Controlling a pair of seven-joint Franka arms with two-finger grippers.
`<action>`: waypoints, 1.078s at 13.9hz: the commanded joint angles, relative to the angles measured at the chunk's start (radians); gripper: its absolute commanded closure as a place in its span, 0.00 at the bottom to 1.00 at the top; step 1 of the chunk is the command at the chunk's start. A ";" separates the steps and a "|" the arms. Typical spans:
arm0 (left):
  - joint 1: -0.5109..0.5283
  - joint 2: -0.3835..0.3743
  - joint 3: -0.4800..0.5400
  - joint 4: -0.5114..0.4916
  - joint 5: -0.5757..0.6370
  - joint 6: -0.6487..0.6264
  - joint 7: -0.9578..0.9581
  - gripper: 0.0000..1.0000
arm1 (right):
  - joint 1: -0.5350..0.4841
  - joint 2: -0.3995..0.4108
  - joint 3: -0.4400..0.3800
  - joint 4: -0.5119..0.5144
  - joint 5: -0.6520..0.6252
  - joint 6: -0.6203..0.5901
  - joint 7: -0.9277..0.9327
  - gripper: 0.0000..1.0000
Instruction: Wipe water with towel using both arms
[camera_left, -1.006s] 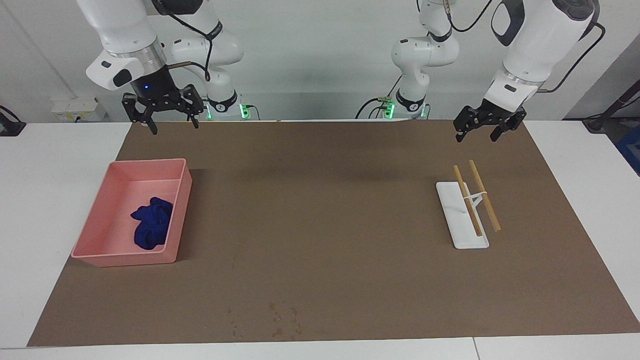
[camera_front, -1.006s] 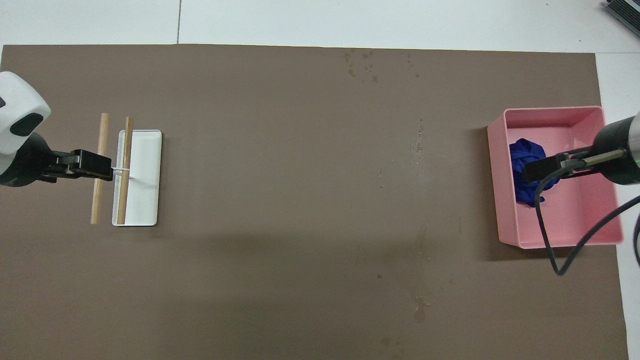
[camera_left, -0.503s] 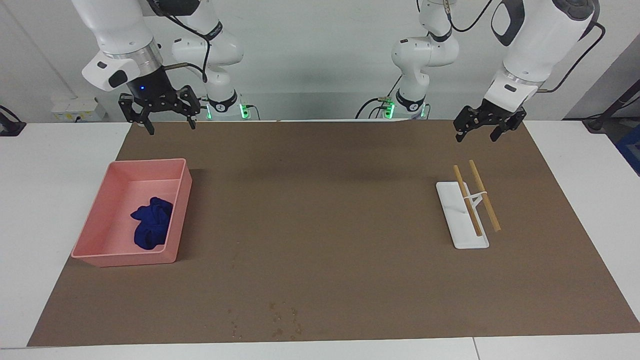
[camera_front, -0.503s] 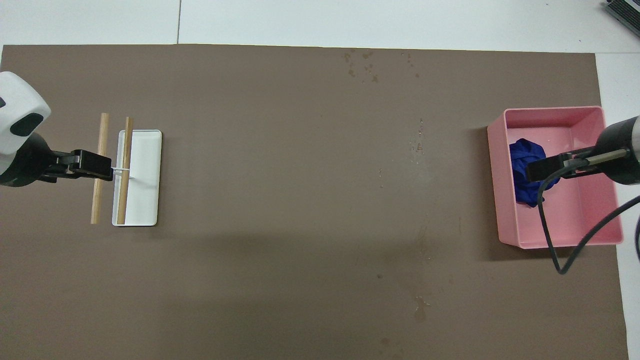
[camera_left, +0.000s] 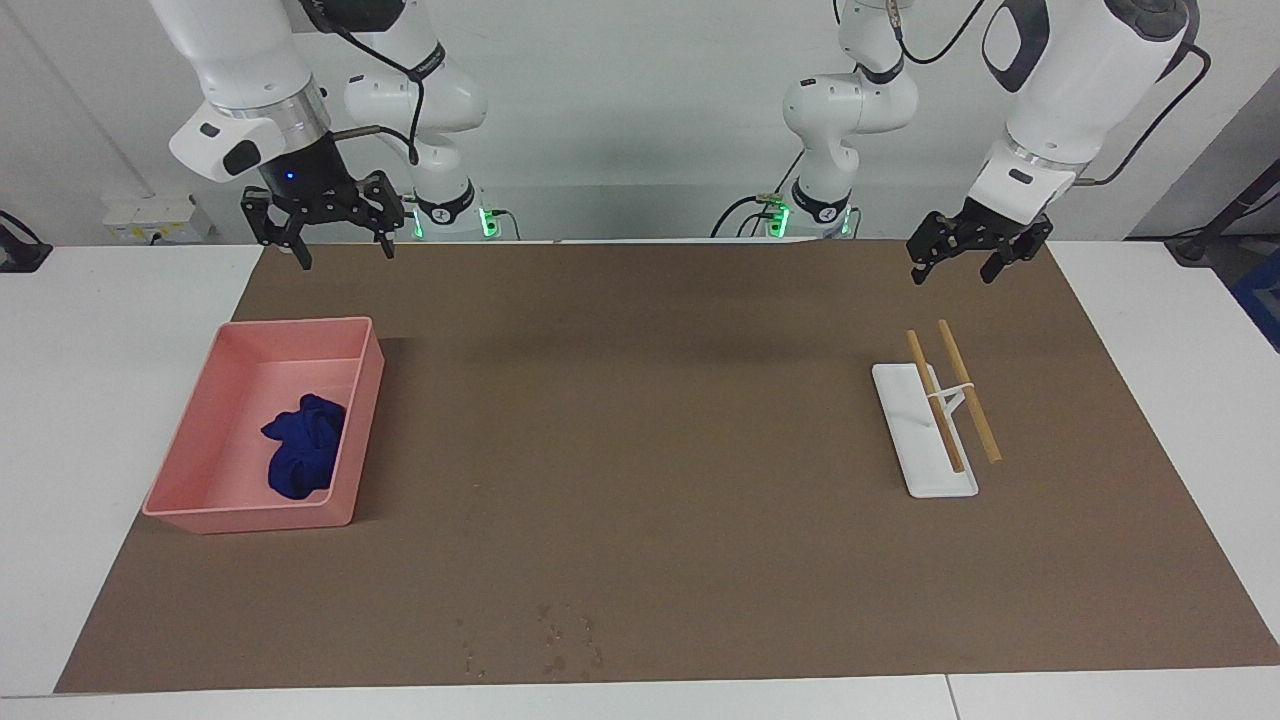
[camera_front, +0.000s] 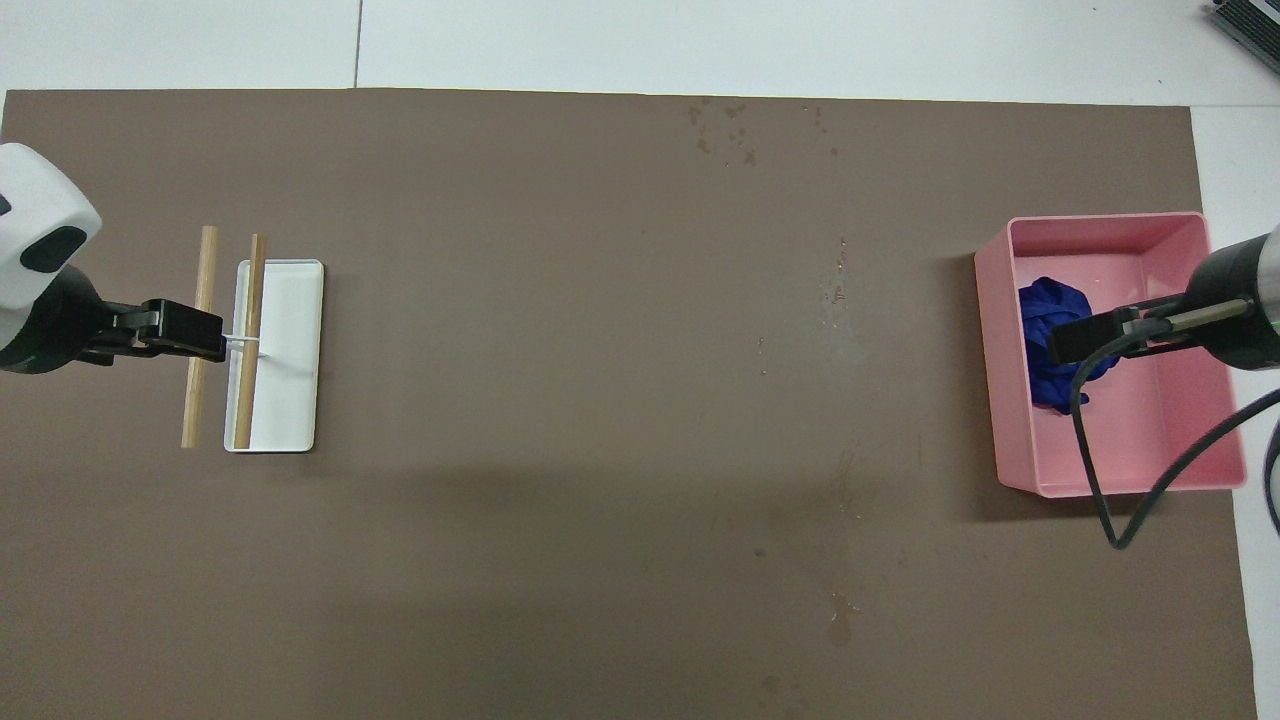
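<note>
Hovering with both end effectors spread apart, gripping nothing.
Risking right end effector clipping pink tray wall, or pinching only 1 fold of towel; left end effector waiting over mat.

In the overhead view the right hand and its cable cover part of the towel. Both arms are cut off at that view's edges, at 9 and 3 o'clock. The water drops are too small to count.

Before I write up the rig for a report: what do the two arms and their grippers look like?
Both arms are glossy white with rounded joints and a grey metal band at the wrist. The right gripper and the left gripper are black linkage hands. A black cable loops along each arm; a small blue light glows above the right gripper.
</note>
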 joint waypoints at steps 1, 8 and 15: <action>0.006 -0.028 -0.001 -0.024 -0.007 -0.004 0.011 0.00 | -0.037 -0.017 0.020 -0.021 0.004 0.006 0.022 0.00; 0.006 -0.028 -0.001 -0.024 -0.007 -0.004 0.011 0.00 | -0.028 -0.019 0.020 -0.012 0.006 0.006 0.030 0.00; 0.006 -0.028 -0.001 -0.024 -0.007 -0.004 0.011 0.00 | -0.025 -0.028 0.020 -0.005 0.006 0.006 0.054 0.00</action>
